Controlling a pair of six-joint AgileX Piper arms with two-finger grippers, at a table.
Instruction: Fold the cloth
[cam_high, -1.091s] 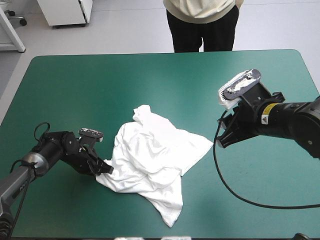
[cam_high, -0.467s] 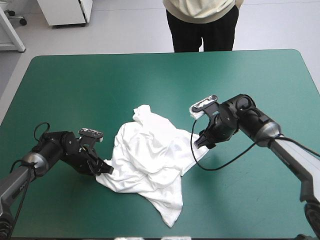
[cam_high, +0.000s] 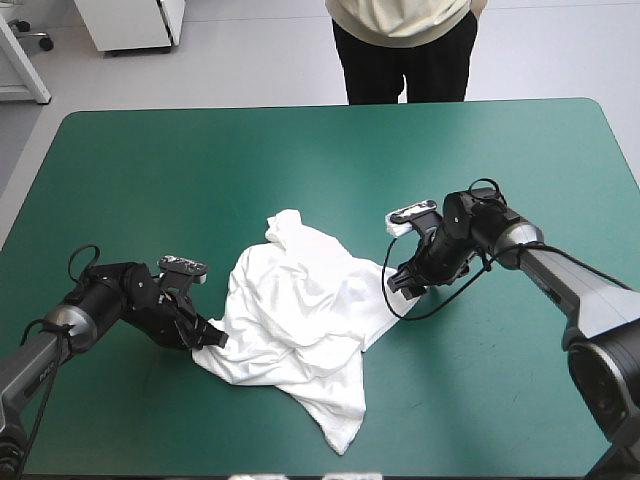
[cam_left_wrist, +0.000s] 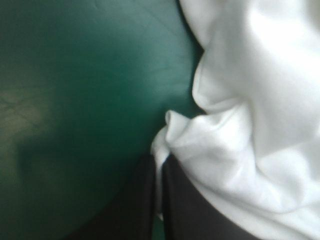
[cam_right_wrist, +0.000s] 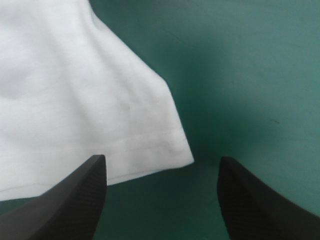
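Bright and even from overhead; soft shadows beside the crumpled white short-sleeved T-shirt (cam_high: 300, 310); pale sheen on the teal-green surface (cam_left_wrist: 30, 110).

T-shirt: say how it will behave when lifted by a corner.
The T-shirt lies in soft creases, so it will probably hang limp, not hold shape. It bunches where the left gripper pinches it, so pulling likely drags wrinkles along. The thin hemmed corner at the open right gripper looks light.
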